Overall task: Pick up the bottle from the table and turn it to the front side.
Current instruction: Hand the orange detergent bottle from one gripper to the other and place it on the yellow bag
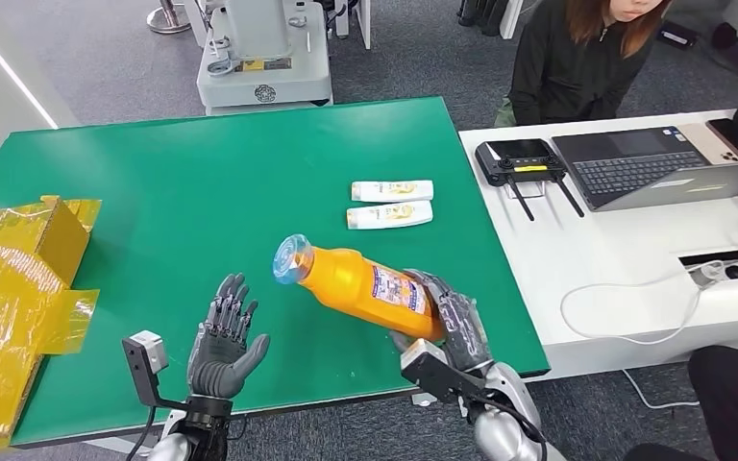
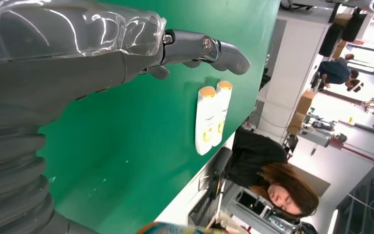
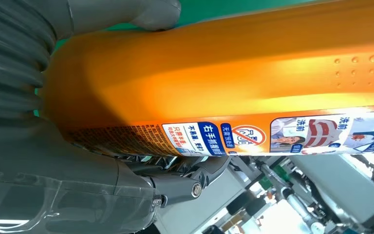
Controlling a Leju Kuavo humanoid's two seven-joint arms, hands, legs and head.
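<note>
Already lifted: orange bottle [image 1: 365, 285] off the green table [image 1: 183, 182], held tilted above its near edge, clear blue cap [image 1: 293, 259] pointing up and toward the left. Pick-up judged done; turn judged under way or nearly complete, with a printed label [image 3: 253, 136] facing up toward the head camera. Cannot tell whether that label is the front or the back, so the finish stays open. Setting down, if wanted, left to do.

Going left to right. At the far left edge, yellow cardboard box [image 1: 19, 288], flaps up and wrapped in shiny film; contents hidden, cannot tell what sits inside. Next, left hand [image 1: 226, 336] hovering over the near table, palm sideways, fingers spread apart, holding nothing and well clear of the bottle. Then the bottle itself, its base end wrapped by the right hand [image 1: 447, 317], thumb on one side and dark fingers on the other, clamped firmly on the body. Farther back on the table, two white bottles [image 1: 391, 203] lying side by side, untouched. At the right, white desk [image 1: 625, 250] with a laptop [image 1: 653, 168] and a controller [image 1: 519, 158]; person seated behind.
</note>
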